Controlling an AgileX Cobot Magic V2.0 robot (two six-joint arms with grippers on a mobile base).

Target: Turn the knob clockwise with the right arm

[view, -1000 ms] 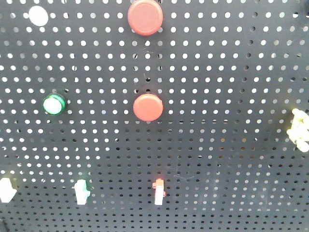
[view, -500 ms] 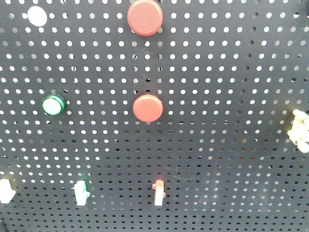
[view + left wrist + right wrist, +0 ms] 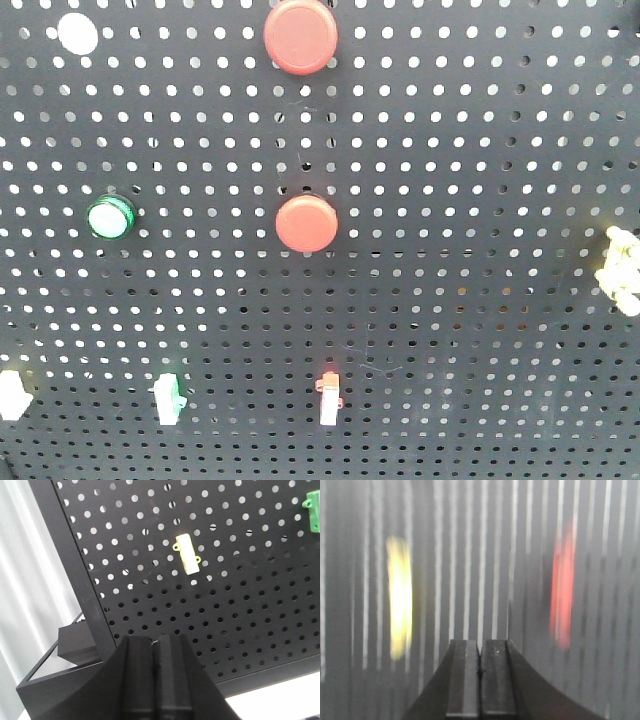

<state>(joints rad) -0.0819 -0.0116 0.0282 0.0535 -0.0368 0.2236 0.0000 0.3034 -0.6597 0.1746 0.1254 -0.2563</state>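
A black pegboard [image 3: 480,150] fills the front view. It carries two red round buttons [image 3: 300,35] [image 3: 306,222], a green round knob with a white centre [image 3: 110,217] and a pale yellow lumpy piece [image 3: 620,268] at the right edge. Neither gripper shows in the front view. My right gripper [image 3: 480,642] is shut and empty. Its view is smeared by motion, with a yellow streak [image 3: 400,597] on the left and a red streak [image 3: 562,585] on the right. My left gripper [image 3: 154,642] is shut and empty, low before the board's lower left corner.
Small switches sit low on the board: white [image 3: 10,393], green-white [image 3: 168,397], red-white [image 3: 329,395]. A white disc [image 3: 77,33] is at top left. The left wrist view shows a yellow clip [image 3: 186,554], a green clip [image 3: 314,511] and the board's frame [image 3: 75,570].
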